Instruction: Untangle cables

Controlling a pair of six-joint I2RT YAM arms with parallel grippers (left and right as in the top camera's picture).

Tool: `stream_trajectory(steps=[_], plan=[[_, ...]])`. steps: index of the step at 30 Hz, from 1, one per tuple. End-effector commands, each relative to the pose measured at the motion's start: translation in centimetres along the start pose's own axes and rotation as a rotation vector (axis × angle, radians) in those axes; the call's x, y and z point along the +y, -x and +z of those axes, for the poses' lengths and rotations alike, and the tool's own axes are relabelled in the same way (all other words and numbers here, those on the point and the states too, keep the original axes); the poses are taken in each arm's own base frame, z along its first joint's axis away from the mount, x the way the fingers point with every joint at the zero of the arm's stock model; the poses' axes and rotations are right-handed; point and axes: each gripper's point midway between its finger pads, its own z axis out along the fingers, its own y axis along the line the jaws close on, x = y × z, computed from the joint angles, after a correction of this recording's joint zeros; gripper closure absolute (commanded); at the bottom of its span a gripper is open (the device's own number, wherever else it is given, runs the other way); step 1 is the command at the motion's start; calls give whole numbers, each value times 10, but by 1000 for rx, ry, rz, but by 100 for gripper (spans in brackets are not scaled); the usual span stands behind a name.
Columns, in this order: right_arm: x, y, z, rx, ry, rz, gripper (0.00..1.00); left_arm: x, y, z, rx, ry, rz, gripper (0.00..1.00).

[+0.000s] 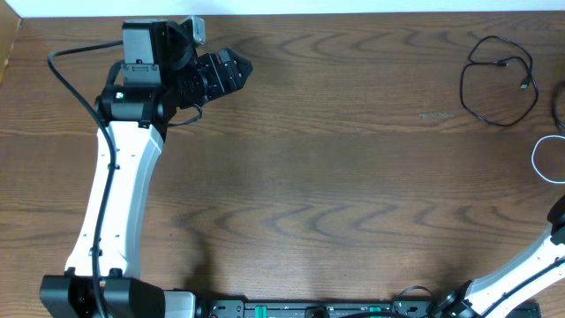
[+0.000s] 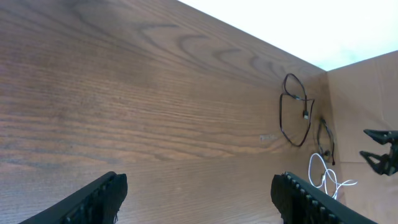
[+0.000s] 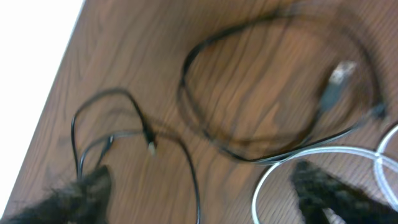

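The black cable (image 1: 462, 88) lies in loose loops at the table's far right. The white cable (image 1: 534, 157) lies coiled just below it at the right edge. In the overhead view my left gripper (image 1: 231, 71) is left of centre near the table's far edge, well away from both. In the left wrist view it (image 2: 199, 186) is open and empty, with the black cable (image 2: 281, 118) and white cable (image 2: 313, 165) far ahead. My right gripper (image 3: 205, 199) is open well above the black cable (image 3: 245, 158) and white cable (image 3: 311, 152), holding nothing. It also shows in the left wrist view (image 2: 368, 146).
The wooden table (image 1: 335, 177) ends at a white back edge. A light brown wall (image 2: 360, 93) rises at the table's right side next to the cables. The right arm's white link (image 1: 521, 265) enters from the bottom right.
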Motion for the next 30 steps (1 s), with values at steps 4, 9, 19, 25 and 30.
stream_trajectory(steps=[4,9,19,25,30], plan=[[51,-19,-31,112,259,-32,11,6,-3,7,17,16,3,21],[132,-74,-114,145,411,-363,12,8,-6,7,29,22,-5,1],[195,-192,-262,163,583,-843,1,8,-6,7,29,22,-5,0],[170,-256,-311,378,568,-788,1,8,-6,7,29,22,-5,0],[164,-260,-312,401,553,-786,1,8,-6,7,29,22,-5,0]])
